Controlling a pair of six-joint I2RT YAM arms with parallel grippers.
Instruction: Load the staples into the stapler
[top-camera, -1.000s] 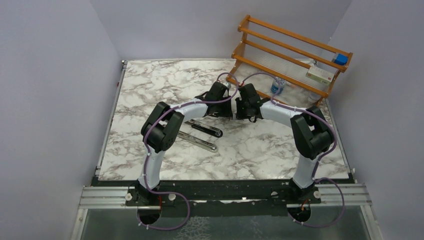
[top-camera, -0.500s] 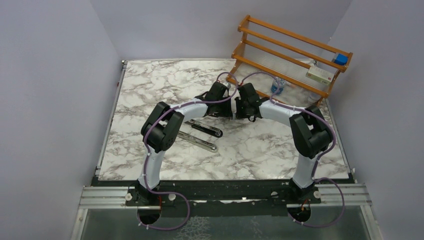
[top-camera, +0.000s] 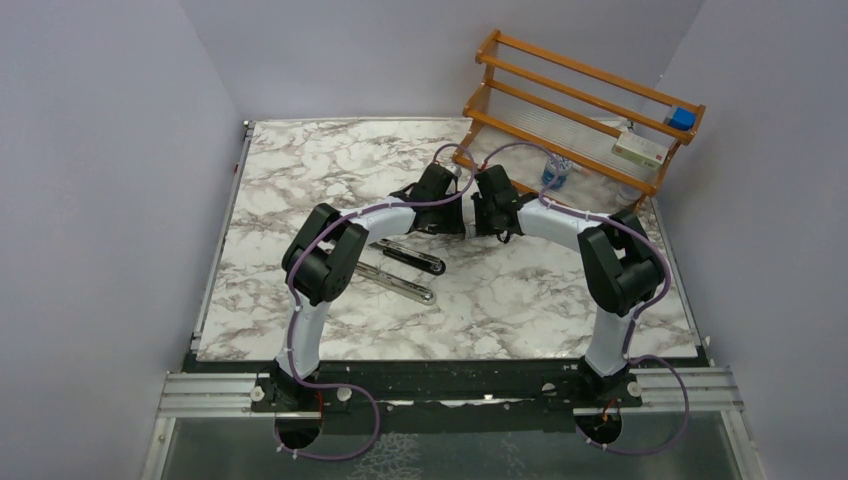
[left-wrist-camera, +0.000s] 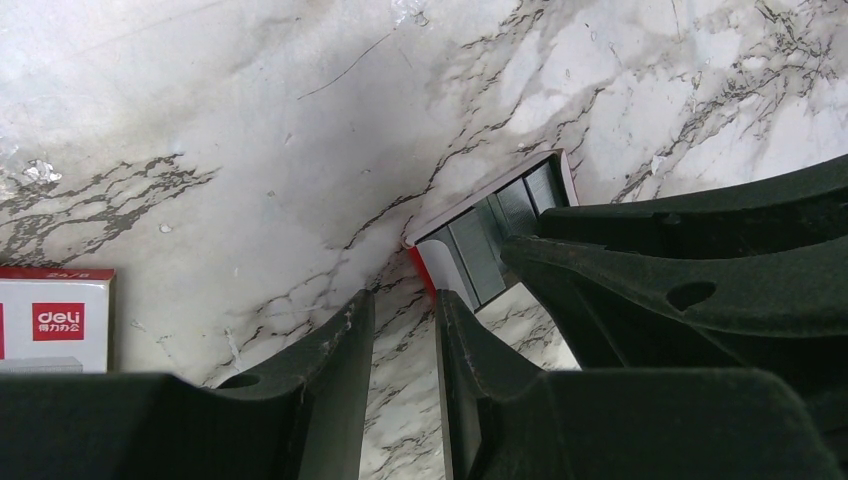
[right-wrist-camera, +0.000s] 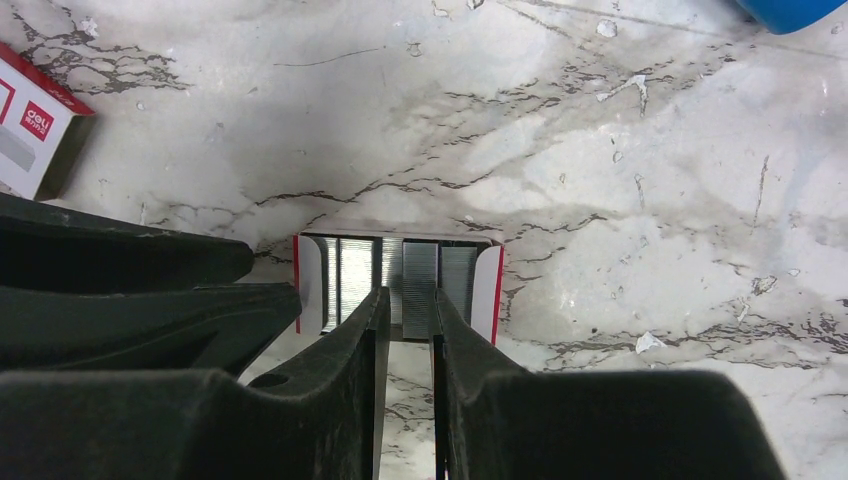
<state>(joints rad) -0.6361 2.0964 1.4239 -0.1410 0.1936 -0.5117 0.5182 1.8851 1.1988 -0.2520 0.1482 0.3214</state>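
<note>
two grippers nose to nose over the staple tray, stapler lying open in front of them

left gripper (left-wrist-camera: 403, 302): you've got the fingers a narrow slot apart, with bare marble showing through the slot and nothing between them. the staple tray (left-wrist-camera: 478, 240) sits just ahead of its tips and off to their right in the wrist view, its red-edged corner right beside the right-hand finger. the box sleeve (left-wrist-camera: 52, 322), white with a red label, lies flat on the table (top-camera: 300, 170), well off to that gripper's left.

right gripper (right-wrist-camera: 405, 300): also a narrow slot, tips down over the middle of the tray, straddling one of the grey staple strips (right-wrist-camera: 352, 272). you can't tell from the wrist view whether it's pinching that strip or just sitting above it. the left gripper's fingers fill the space close on its left.

stapler (top-camera: 412, 258): on the table, back toward the bases from the left gripper and partly under that forearm. it's hinged open, black top arm and silver channel (top-camera: 400, 284) splayed apart in a shallow v. neither gripper touches it.

wooden rack (top-camera: 580, 100): beyond the right gripper, at the far right corner.
</note>
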